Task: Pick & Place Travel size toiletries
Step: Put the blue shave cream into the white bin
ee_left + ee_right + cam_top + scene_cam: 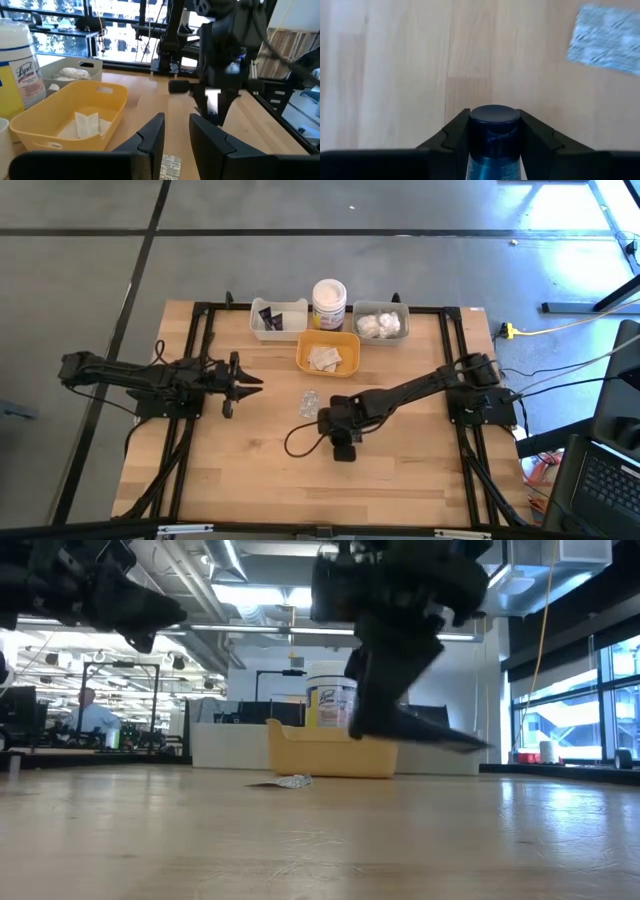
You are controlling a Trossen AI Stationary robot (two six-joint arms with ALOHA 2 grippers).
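My right hand [492,131] is clamped on a small dark tube [493,145] — the wrist view shows its round blue-black cap wedged between the two fingers [452,134], long axis running straight out along them. From above, that hand [336,420] sits low over the middle of the surface [260,480], pointing mostly down.

The relation I care about is tube to tray. The white tray [279,319] that already holds a dark tube is at the far edge, left of the white jar with the yellow label [329,304]. From my right hand it lies toward the far edge and somewhat to the left, past the yellow tray [328,353], which holds pale flat sachets. The grey tray [381,323] with white fluffy pieces is on the jar's other side, so I judge the carry has to go around or over the yellow tray without clipping its rim.

A flat sachet [309,404] lies loose on the surface just beside my right hand, on its far side, between it and the yellow tray; the wrist view catches it too. It is nearer the right arm than the left.

My left hand [248,380] waits over the left half, fingers [150,140] a little apart and holding nothing, aimed toward my right hand.
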